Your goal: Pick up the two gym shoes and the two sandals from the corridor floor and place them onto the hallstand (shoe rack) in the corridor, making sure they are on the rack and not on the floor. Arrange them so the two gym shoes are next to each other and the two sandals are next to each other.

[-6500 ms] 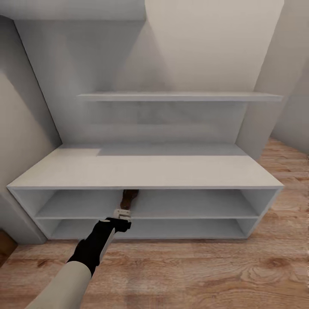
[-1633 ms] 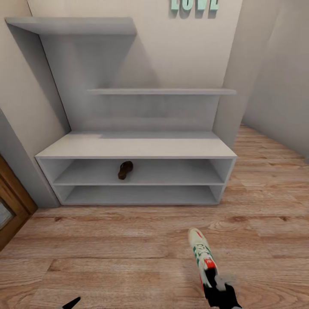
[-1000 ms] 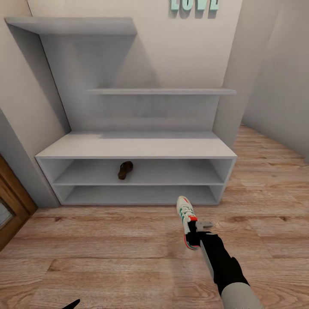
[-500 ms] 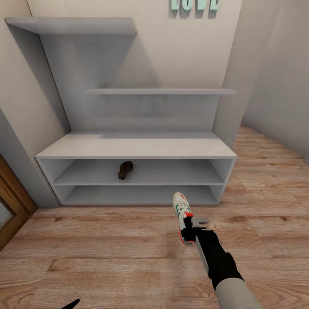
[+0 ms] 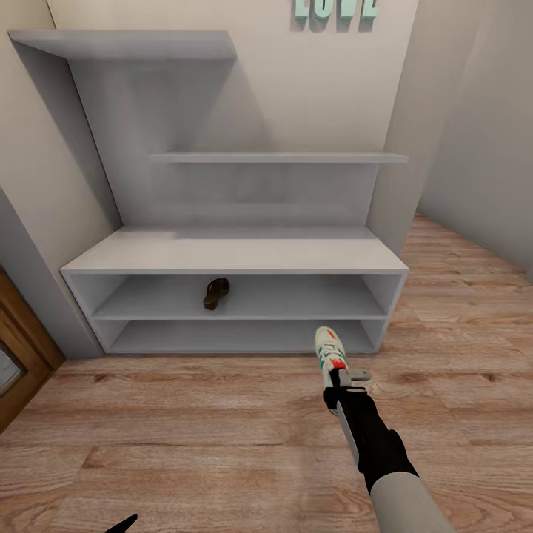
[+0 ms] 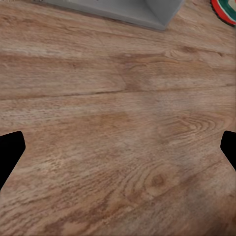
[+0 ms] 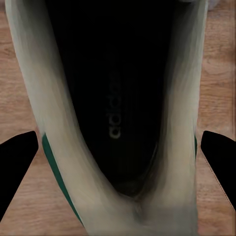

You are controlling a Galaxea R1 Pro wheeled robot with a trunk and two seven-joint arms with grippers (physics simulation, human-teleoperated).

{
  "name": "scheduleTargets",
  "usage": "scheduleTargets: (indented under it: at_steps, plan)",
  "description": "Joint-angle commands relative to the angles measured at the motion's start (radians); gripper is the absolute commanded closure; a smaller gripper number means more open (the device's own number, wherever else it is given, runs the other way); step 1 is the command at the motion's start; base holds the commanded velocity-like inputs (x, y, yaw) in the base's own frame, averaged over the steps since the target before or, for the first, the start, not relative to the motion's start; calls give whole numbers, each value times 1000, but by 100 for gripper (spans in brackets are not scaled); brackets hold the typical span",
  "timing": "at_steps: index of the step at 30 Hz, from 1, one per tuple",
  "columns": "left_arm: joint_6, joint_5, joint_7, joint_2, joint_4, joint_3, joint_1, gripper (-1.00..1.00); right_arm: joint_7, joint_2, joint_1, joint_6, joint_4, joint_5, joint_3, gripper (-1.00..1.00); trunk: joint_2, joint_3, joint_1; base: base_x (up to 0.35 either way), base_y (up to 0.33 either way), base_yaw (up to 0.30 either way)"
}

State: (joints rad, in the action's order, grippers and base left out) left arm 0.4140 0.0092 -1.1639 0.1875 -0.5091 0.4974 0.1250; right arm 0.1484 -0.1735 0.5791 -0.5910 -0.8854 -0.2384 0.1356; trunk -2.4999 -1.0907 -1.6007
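while right hand (image 5: 342,379) grips sneaker (image 5: 330,349), sandal (image 5: 216,293) occupies rack (image 5: 237,255).

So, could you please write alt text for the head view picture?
The right gripper holds a gym shoe above the wood floor, toe toward a pale grey hallstand. One brown sandal lies on its upper open shelf.

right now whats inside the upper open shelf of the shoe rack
One dark brown sandal lies on the upper open shelf of the hallstand, left of centre. The rest of that shelf looks bare; its far back is shadowed.
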Motion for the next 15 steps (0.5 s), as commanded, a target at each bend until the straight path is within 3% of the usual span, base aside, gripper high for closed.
scheduleTargets:
  at_steps: [1,15]
  plan:
    - [3,1,-5,0,1,3,1,-100,2,-1,1,-5,-1,-4,2,100,0,-1,0,0,0,0]
    - [3,3,-4,1,-2,3,1,-100,12,-1,1,-5,-10,-4,1,100,0,-1,0,0,0,0]
